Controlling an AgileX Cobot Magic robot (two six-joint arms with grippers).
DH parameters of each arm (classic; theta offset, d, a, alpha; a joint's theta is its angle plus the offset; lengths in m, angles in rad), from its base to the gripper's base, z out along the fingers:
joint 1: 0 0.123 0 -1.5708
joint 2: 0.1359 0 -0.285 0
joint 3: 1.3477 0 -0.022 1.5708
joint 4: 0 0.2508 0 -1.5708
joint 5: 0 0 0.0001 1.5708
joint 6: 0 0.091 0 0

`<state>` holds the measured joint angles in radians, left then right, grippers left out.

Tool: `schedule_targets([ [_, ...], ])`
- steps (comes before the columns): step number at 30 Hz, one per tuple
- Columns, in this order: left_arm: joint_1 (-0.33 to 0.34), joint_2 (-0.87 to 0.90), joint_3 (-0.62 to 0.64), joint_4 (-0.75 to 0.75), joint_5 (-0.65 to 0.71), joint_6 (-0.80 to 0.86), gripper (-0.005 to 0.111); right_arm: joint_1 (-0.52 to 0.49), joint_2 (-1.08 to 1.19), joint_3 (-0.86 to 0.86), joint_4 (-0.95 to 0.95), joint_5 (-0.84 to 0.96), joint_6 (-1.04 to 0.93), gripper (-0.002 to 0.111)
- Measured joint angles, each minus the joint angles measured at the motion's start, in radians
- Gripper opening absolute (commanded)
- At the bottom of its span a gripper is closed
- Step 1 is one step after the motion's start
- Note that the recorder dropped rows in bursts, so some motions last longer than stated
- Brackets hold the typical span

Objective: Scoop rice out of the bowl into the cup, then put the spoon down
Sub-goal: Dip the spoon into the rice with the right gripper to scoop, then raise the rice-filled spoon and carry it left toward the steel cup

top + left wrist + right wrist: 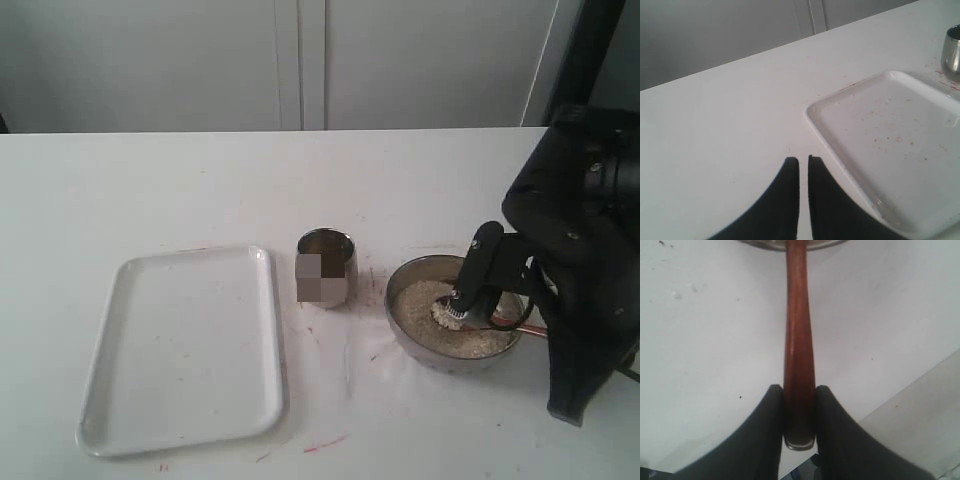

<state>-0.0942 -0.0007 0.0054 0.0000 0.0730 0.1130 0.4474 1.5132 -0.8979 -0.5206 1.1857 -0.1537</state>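
Observation:
The steel bowl [408, 335] stands right of centre, with beige rice [418, 305] filling it. A dark reddish-brown spoon [512, 322] reaches into the rice from the right, its head hidden among the grains. In the right wrist view my right gripper [800, 405] is shut on the end of the spoon handle [797, 340], which runs to the bowl rim [765, 244]. The small steel cup [326, 262] stands just left of the bowl, also seen as the cup [952, 52] in the left wrist view. My left gripper [803, 160] is slightly open, holding nothing, low over bare table.
A white rectangular tray [110, 400] lies left of the cup, its corner close to the left gripper's fingers as the tray [812, 112]. The black-covered right arm [585, 250] fills the right edge. Red marks dot the table around the cup.

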Motion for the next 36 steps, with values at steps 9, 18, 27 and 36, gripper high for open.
schedule_targets([
  [9,0.0,0.0,0.0,0.0,0.0,0.0,0.014,0.0,-0.004,0.0,0.067,-0.023,0.0,0.0],
  [18,0.0,0.0,0.0,0.0,0.0,0.0,0.014,0.0,-0.004,0.0,0.109,-0.023,0.014,0.0],
  [27,0.0,0.0,0.0,0.0,0.0,0.0,0.014,0.0,-0.038,0.0,0.118,-0.053,0.034,0.0],
  [36,0.0,0.0,0.0,0.0,0.0,0.0,0.014,-0.014,-0.067,0.0,0.126,-0.063,0.046,0.0],
])
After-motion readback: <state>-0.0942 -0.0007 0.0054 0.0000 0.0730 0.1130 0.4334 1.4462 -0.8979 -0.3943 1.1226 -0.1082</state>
